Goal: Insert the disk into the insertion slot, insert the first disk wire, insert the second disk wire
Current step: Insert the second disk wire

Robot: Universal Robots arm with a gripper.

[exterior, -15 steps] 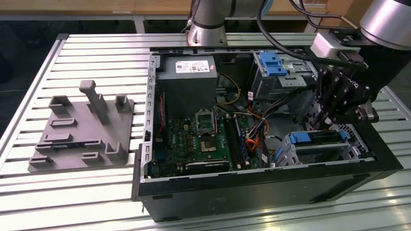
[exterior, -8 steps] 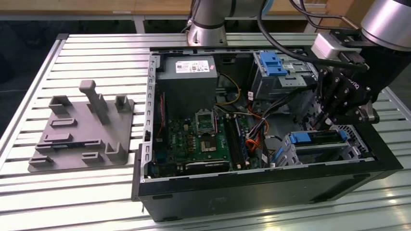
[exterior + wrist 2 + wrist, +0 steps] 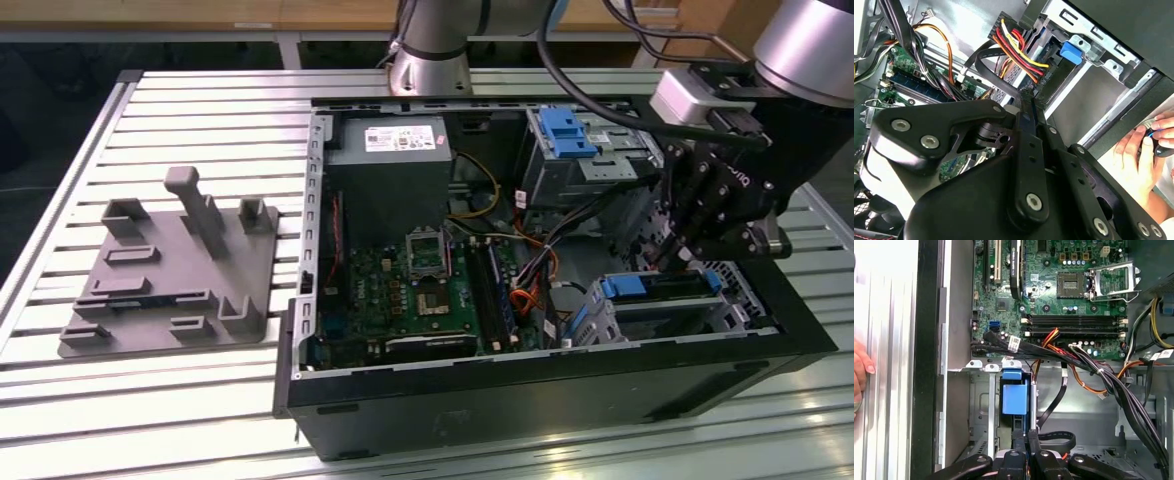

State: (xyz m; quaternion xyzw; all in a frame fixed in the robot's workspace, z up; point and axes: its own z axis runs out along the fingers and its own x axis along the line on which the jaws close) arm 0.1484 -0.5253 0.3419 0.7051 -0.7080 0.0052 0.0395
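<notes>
Inside an open computer case (image 3: 561, 385) on a slatted metal worktop (image 3: 200, 110), the end effector (image 3: 711, 238) hangs just above the disk (image 3: 657, 288), whose blue caddy sits in the insertion slot (image 3: 674, 312) at the case's corner on the exterior view's right. In the first wrist view its fingers (image 3: 1026, 447) stand pressed together, holding a black disk wire. Bundled wires (image 3: 1094, 370) crowd the gap beside the slot. A person's hand (image 3: 861, 372) rests on the worktop outside the case wall.

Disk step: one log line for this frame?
disk: seated in insertion slot | pincer: shut on disk wire, over disk's blue caddy | wires: loose over motherboard | hand: beside case
</notes>
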